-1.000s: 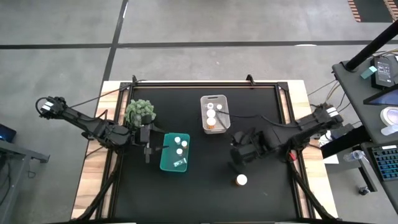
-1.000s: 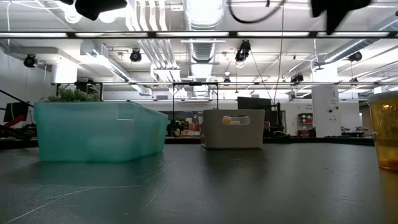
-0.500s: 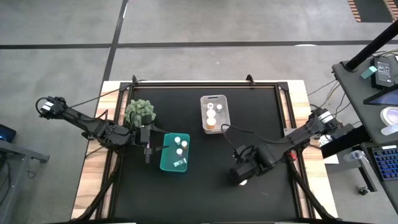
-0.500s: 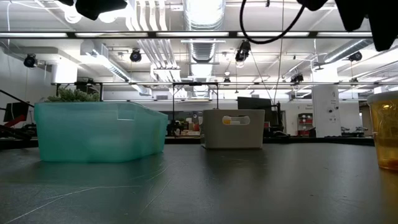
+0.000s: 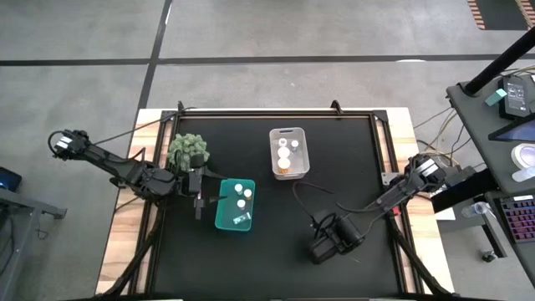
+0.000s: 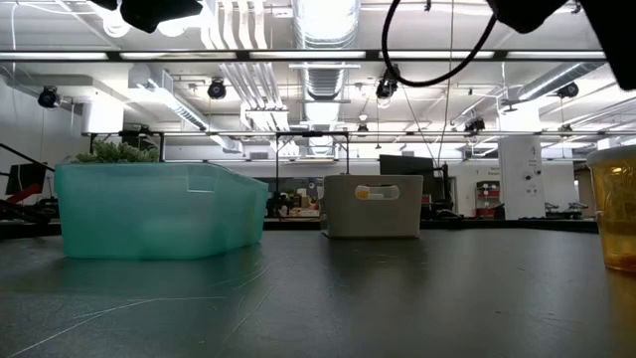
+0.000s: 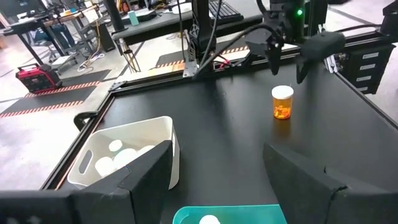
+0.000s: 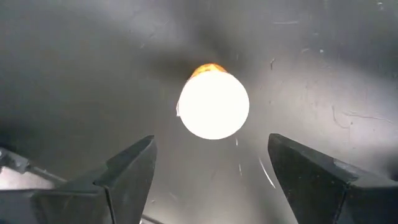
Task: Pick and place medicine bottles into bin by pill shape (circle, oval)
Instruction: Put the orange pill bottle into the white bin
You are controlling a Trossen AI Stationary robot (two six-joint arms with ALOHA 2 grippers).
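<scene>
With its jaws spread wide, the right gripper (image 8: 211, 171) hung straight above the amber pill bottle (image 8: 214, 104) standing alone on the desk (image 5: 276, 251), apparently ready to descend and clamp, while the left gripper (image 5: 199, 199) waited slack-jawed beside the teal bin (image 5: 235, 206); the pills' shape stayed unreadable.

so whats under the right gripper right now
An amber bottle with a white cap stands upright directly below the open right gripper. In the high view the gripper covers it entirely.
</scene>
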